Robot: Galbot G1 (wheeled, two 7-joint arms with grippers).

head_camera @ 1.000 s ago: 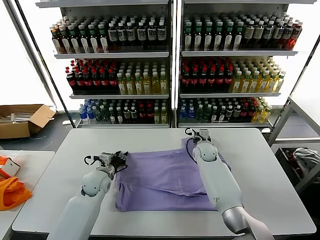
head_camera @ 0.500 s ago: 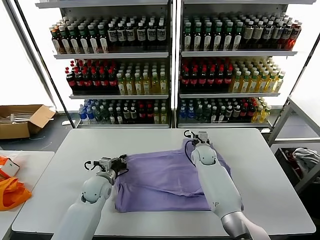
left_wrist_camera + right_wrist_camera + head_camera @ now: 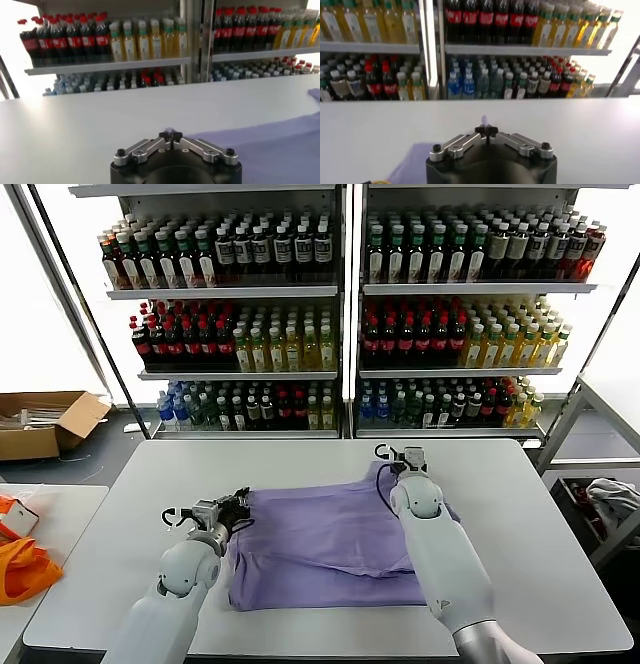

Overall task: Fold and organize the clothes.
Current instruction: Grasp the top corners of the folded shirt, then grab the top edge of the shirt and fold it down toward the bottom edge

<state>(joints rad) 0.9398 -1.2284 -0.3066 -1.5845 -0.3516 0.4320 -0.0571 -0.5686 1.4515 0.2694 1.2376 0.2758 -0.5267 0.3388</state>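
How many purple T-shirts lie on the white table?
1: the purple T-shirt is spread mid-table between the two arms. Another beneath it would be hidden.

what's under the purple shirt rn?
The T-shirt lies partly folded on the white table; bare tabletop shows all round it. Whatever is beneath the cloth is covered. The left gripper and right gripper are shut at its far corners.

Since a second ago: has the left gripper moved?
Yes. The left gripper, shut on the T-shirt, has risen a little, taking the shirt corner along.
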